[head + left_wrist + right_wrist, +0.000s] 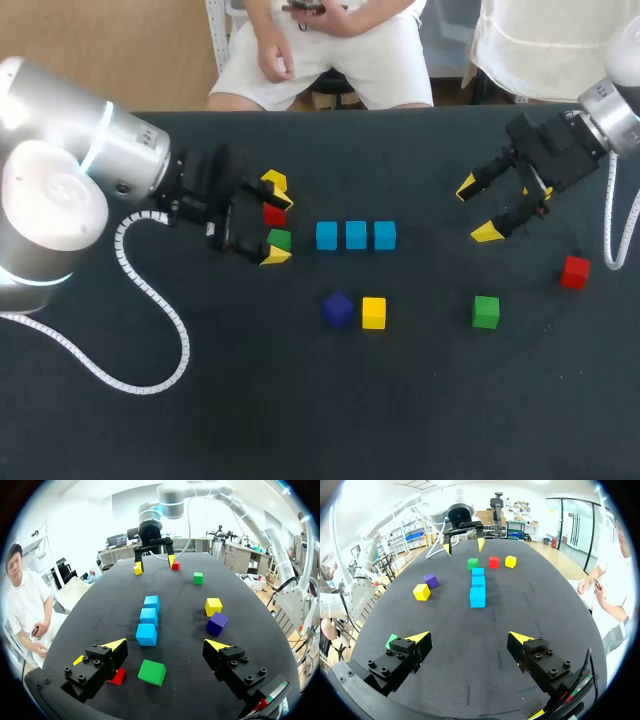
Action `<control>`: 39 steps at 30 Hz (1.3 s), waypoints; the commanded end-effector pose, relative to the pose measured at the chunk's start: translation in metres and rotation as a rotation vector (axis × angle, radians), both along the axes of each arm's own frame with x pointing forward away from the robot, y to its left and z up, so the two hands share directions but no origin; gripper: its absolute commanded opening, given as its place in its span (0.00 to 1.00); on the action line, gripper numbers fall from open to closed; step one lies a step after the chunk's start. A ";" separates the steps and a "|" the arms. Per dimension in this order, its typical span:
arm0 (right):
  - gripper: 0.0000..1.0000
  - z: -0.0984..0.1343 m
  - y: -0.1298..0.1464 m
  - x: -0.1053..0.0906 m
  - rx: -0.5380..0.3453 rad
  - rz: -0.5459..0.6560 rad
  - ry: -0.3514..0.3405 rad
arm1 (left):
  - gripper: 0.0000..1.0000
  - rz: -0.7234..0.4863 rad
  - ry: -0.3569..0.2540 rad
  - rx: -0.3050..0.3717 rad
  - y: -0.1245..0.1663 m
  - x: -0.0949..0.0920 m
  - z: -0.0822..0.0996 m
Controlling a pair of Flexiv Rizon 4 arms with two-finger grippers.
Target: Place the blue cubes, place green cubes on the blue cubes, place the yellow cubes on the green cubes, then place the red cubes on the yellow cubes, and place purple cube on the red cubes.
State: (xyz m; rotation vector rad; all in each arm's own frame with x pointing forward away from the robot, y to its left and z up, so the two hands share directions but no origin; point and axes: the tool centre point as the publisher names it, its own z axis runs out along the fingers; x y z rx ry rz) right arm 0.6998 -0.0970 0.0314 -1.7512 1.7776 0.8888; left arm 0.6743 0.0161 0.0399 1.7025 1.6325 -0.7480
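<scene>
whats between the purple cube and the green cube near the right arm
A yellow cube, close beside the purple cube; clear in the head view.

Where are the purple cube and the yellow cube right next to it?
purple cube (338, 310), head view, middle of its top face.
yellow cube (373, 312), head view, middle of its top face.

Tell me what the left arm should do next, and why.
Probably lower the left gripper around the green cube and close on it. The three blue cubes already sit in a row, so green comes next; that cube lies between the open fingers, ungrasped. The red cube sits close beside one finger, so I would centre on green first.
</scene>
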 end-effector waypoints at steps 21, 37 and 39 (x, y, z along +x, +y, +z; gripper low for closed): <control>1.00 0.000 0.000 0.000 0.001 0.000 -0.001 | 1.00 -0.060 0.025 0.009 0.003 0.004 0.014; 1.00 0.000 0.000 0.000 0.001 0.000 -0.001 | 1.00 -0.089 0.063 0.020 0.012 0.006 0.014; 1.00 0.000 0.000 0.000 0.001 0.000 -0.001 | 1.00 -0.089 0.063 0.020 0.012 0.006 0.014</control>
